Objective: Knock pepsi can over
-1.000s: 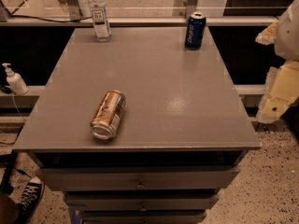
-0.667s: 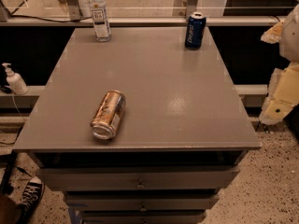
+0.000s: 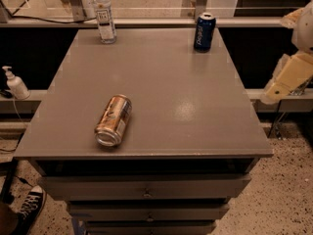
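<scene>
Pepsi can (image 3: 204, 31) stands upright at the far right corner of the table (image 3: 161, 97). I see my gripper (image 3: 281, 84) beyond the right edge; whether it is apart or together I cannot tell.

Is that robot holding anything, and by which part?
Nothing is held. The end effector hangs to the right of the table, apart from the upright pepsi can, the lying gold can and the bottle.
</scene>
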Tool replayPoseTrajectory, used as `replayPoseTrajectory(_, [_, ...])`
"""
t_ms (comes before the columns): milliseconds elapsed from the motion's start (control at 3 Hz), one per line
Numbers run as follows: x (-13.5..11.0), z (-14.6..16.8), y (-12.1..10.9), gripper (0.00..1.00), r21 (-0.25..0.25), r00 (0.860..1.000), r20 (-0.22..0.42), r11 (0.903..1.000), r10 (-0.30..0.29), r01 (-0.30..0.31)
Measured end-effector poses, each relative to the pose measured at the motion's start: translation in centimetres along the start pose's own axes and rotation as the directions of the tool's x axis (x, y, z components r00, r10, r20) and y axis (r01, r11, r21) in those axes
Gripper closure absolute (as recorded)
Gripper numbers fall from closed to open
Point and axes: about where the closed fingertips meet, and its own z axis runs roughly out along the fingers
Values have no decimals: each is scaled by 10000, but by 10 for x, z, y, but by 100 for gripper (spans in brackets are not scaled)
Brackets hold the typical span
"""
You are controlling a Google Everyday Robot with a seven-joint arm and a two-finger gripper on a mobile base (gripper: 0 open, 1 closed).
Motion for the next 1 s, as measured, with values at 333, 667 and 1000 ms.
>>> replayPoseTrajectory(333, [2,38,-54,0,228,9890,1172,9953,906,-939])
replayPoseTrajectory(667, [3,81,-97,0,-14,9493,2409,9781,2021,-2079])
replayPoseTrajectory(1000, [-4,121,-130,0,-454,8885,3635,9580,2800,-2833])
